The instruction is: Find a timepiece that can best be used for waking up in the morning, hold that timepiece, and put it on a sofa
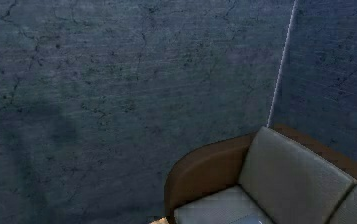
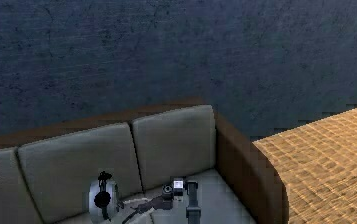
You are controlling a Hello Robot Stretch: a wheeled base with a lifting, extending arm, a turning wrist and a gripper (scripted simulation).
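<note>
The gripper (image 2: 146,203) was at the seat of the sofa (image 2: 171,140); a round grey clock (image 2: 104,196) was at its tip, with a cushion (image 2: 76,160) behind it; I could not tell if the gripper held the clock.

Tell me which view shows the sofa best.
Arm side view: the sofa runs across it, with three back cushions, seat and brown end. The forward view catches one rounded end and part of the cushions at its lower right.
</note>
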